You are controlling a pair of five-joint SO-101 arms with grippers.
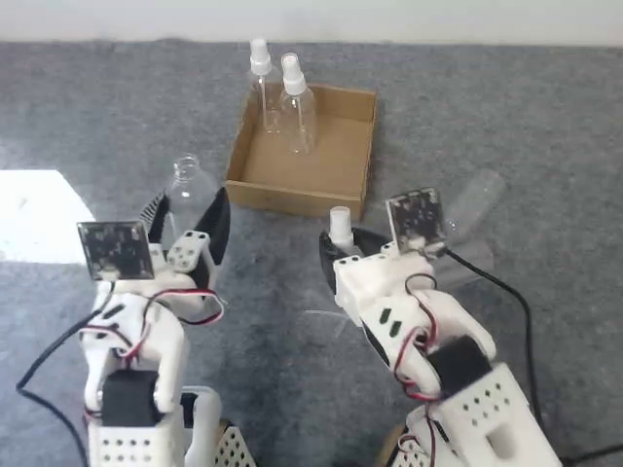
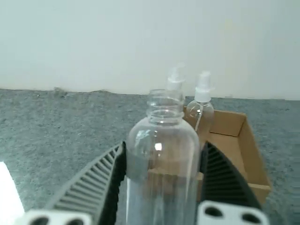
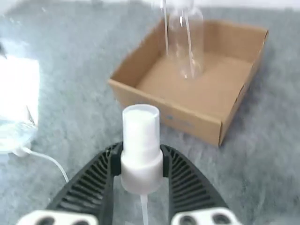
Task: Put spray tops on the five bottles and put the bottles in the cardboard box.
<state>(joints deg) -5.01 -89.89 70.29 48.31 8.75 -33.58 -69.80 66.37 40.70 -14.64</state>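
While the left fingers [image 2: 101, 187] are clamping an uncapped bottle [image 2: 161, 159] upright, the right fingers [image 3: 185, 183] are pinching a spray top [image 3: 140, 145] — seemingly for fitting.

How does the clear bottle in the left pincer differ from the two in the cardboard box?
The clear plastic bottle in the left pincer has a bare open neck; the boxed bottles wear white spray tops. The first is gripped outside the cardboard box; the others stand inside it. All are clear and upright.
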